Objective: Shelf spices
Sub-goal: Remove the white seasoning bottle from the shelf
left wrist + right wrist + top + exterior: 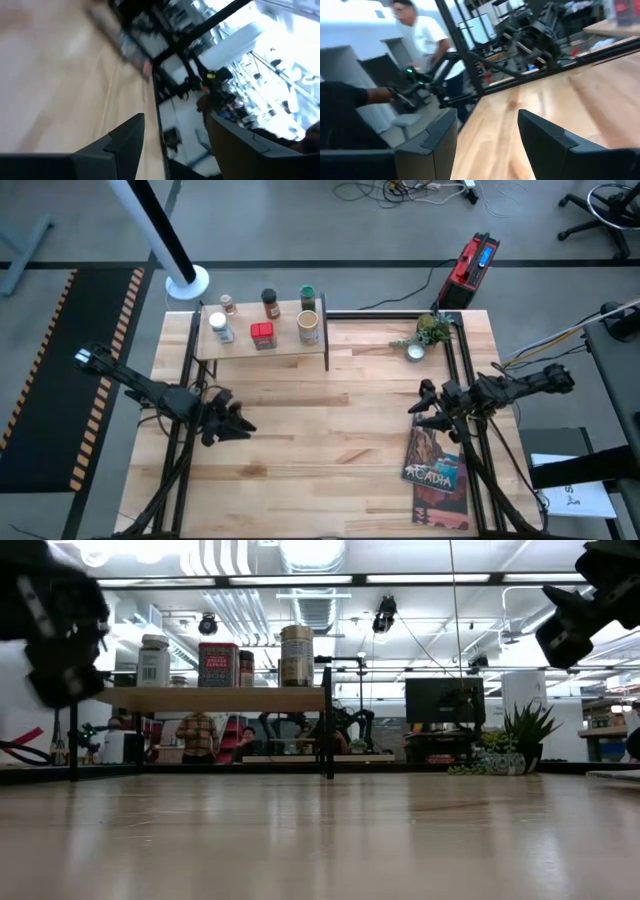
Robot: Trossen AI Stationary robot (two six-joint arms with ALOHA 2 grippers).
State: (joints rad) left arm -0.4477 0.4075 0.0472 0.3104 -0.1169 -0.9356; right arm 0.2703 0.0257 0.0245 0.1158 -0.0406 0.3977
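Apparently done: all six spices sit on the shelf [262, 348] at the table's [330, 430] back left — white-capped jar [220, 328], small pale-capped jar, red tin [262, 335], brown jar [270, 303], green-lidded jar [307, 298], tan canister [308, 327]. None left on the table. Left gripper [236, 423] and right gripper [420, 408] hover mid-table, jaws parted, empty. Book [437, 473] by the right arm reads "ACADIA". Tin label unreadable.
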